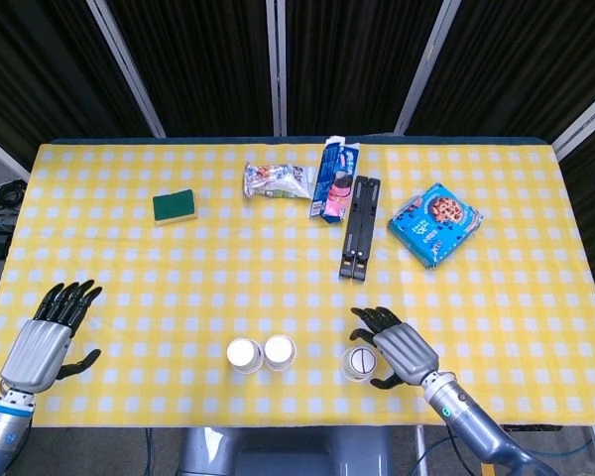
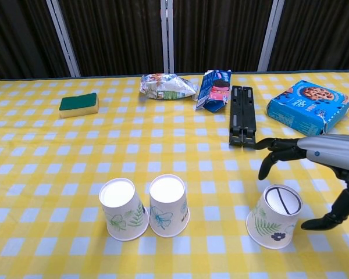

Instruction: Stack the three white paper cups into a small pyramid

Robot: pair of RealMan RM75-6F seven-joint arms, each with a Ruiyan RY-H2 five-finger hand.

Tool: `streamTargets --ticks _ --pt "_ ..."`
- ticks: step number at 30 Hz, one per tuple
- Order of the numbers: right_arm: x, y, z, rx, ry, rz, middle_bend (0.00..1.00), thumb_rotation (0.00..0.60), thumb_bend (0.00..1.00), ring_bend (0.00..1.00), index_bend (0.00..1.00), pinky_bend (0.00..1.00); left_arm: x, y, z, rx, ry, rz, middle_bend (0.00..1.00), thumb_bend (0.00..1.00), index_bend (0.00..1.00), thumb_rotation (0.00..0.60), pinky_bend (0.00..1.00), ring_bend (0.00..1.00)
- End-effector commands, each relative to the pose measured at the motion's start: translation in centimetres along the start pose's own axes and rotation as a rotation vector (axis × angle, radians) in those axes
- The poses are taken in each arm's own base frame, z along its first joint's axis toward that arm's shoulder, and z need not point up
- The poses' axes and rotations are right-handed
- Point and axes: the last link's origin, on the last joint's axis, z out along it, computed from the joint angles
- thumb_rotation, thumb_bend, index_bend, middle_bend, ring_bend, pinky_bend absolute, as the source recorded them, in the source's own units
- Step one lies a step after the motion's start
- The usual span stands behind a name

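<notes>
Probably the lone paper cup (image 2: 275, 216), upside down well right of the paired cups (image 2: 144, 207), was light and thin-walled, so a hard squeeze would crush it; I would take it softly around the side wall. Just beside it, the right hand (image 2: 314, 168) was spread and held nothing. Only the chest view showed the fingers (image 2: 274, 154) above the cup without touching it. Only the head view showed the left hand (image 1: 42, 345), well left of the pair and also spread.

Table (image 1: 129, 268) in front of me, yellow-white check cloth. Near edge: three inverted paper cups (image 2: 124, 217) (image 2: 168, 213) (image 2: 274, 216), two touching, third apart on right. Far side: green sponge (image 1: 175, 206), snack bag (image 1: 276, 181), blue carton (image 1: 336, 180), black folded stand (image 1: 360, 227), cookie box (image 1: 435, 223).
</notes>
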Motion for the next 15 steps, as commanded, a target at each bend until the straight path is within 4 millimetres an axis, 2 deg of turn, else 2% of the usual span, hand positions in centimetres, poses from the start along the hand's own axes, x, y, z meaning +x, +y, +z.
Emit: streamTargets --ticks 1,8,15 --pt "-0.18 0.15 0.16 -0.006 -0.002 0.004 0.00 0.600 0.06 0.00 0.34 0.00 -0.02 0.00 0.01 0.000 -0.003 0.001 0.00 0.24 0.00 0.600 0.00 0.00" --pt "-0.42 0.52 0.26 -0.017 0.003 -0.003 0.03 0.600 0.08 0.00 0.38 0.00 0.05 0.07 -0.04 -0.001 -0.004 0.003 0.00 0.24 0.00 0.600 0.00 0.00" --pt "-0.52 0.22 0.22 -0.008 0.009 0.003 0.07 0.600 0.19 0.00 0.45 0.00 0.17 0.03 -0.04 -0.001 -0.002 -0.002 0.00 0.24 0.00 0.600 0.00 0.00"
